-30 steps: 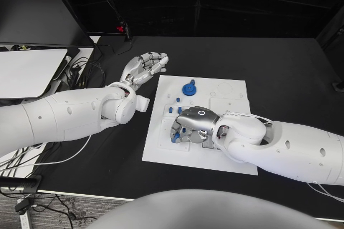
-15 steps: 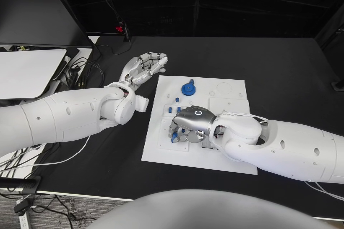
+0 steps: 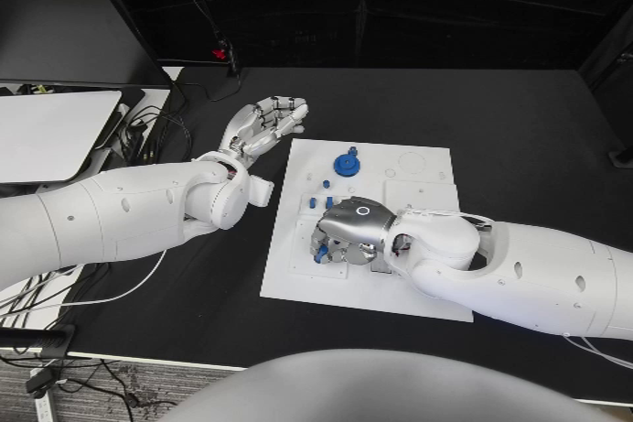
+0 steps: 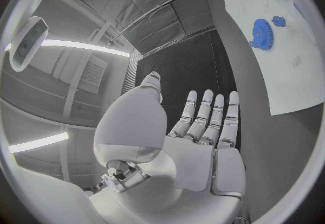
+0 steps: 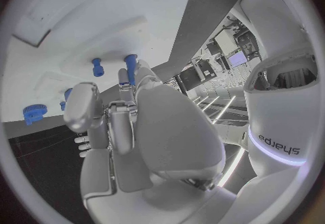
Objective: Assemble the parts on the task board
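Note:
The white task board [image 3: 423, 170] lies mid-table. My right hand [image 3: 351, 233] hangs low over its left half, fingers curled down onto a blue peg [image 3: 321, 251]. In the right wrist view the blue peg [image 5: 130, 68] sticks out past the fingertips [image 5: 124, 80] that pinch it, its lower end hidden behind them. A second peg [image 5: 97, 66] stands on the board close by. A blue gear [image 3: 348, 163] sits near the board's far edge, with three small pegs [image 3: 319, 202] between it and the hand. My left hand [image 3: 269, 121] is off the board's far left corner, fingers spread, holding nothing.
A white laptop-like slab [image 3: 47, 129] and cables [image 3: 145, 120] lie at the table's left edge. The left wrist view shows the left hand [image 4: 203, 126], the board [image 4: 284, 66] and the gear [image 4: 261, 33]. Black tabletop [image 3: 528, 120] stretches to the right of the board.
My right hand has crept slightly leftward over the board with the peg under its fingers. The left hand has stayed where it was.

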Tool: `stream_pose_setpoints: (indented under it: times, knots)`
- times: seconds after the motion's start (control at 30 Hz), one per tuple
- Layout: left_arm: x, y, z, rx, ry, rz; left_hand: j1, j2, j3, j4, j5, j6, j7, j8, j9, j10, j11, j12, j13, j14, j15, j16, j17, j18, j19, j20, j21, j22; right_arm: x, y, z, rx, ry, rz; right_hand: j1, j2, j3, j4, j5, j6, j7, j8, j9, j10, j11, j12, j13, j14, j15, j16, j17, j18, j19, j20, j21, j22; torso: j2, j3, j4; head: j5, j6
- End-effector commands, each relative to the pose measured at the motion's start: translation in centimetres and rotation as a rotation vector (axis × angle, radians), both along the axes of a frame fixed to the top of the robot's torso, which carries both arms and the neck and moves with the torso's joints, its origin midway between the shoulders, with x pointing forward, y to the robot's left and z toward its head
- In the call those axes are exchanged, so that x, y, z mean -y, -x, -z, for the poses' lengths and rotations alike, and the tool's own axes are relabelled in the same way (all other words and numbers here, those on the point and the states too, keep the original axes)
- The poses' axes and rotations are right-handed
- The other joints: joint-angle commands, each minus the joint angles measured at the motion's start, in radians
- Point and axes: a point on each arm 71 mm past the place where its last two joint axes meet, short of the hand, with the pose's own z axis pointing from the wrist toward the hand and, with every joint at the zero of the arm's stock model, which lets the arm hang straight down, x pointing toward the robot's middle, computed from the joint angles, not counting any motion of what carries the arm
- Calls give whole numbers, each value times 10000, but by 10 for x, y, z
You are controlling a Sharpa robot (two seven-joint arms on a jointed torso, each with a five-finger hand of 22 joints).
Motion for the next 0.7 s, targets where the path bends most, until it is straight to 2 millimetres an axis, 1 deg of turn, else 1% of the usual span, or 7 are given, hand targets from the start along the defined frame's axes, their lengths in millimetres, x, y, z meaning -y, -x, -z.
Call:
stream_pose_setpoints:
  times: [0.03,0.23,0.33,0.47,0.53,0.7]
  knots:
    - [1,2,-10,1250,447,218,-5,119,23,-3,35,-62,1382,46,-9,-39,5,60,-9,-57,19,35,-9,-12,48,26,8,-9,0,1,1,267,452,-64,85,19,41,-2,55,-16,71,-59,10,41,-6,-38,10,823,15,28,1455,97,-54,15,-47,891,3,-3,-4,-17,1]
    - [2,2,-10,1245,446,219,-5,119,23,-3,35,-62,1382,46,-9,-39,5,60,-9,-57,19,35,-9,-12,48,26,8,-9,-3,1,0,389,372,-108,44,-79,40,35,53,-234,175,-238,-63,-133,84,-119,-1,805,81,-13,1371,103,-76,60,-105,874,1,-8,-9,-29,1]
    - [2,2,-10,1243,445,218,-5,119,23,-3,35,-62,1382,46,-9,-39,5,60,-9,-57,19,35,-9,-12,48,26,8,-9,-4,1,0,446,296,-124,-153,-241,-57,145,48,-543,308,-441,-143,-438,210,-136,-8,778,176,-72,1251,111,-113,122,-200,838,-3,-7,-8,-32,1]
    - [1,2,-10,1241,446,220,-5,119,23,-3,35,-62,1382,46,-9,-39,5,60,-9,-57,19,35,-9,-12,48,26,8,-9,-5,2,-1,473,174,-211,-807,-573,-395,201,44,-991,508,-713,-209,-801,392,-126,1,715,323,-209,982,142,-214,227,-443,737,3,0,6,-22,1]
    - [1,2,-10,1240,445,216,-5,119,23,-3,35,-62,1382,46,-9,-39,5,60,-9,-57,19,35,-9,-12,48,26,8,-9,-6,2,-1,458,77,-260,-1152,-694,-571,186,37,-1174,568,-783,-210,-941,448,-113,10,683,375,-277,853,163,-269,277,-572,681,-3,-1,4,-17,1]
    - [0,2,-10,1241,438,200,-5,119,23,-3,35,-62,1382,46,-9,-39,5,60,-9,-57,19,35,-9,-12,48,26,8,-9,-6,2,-3,329,-290,-332,-1671,-840,-867,167,33,-1345,578,-770,-186,-1032,461,-74,33,601,392,-460,505,226,-361,338,-811,571,-4,-6,-6,-14,1]
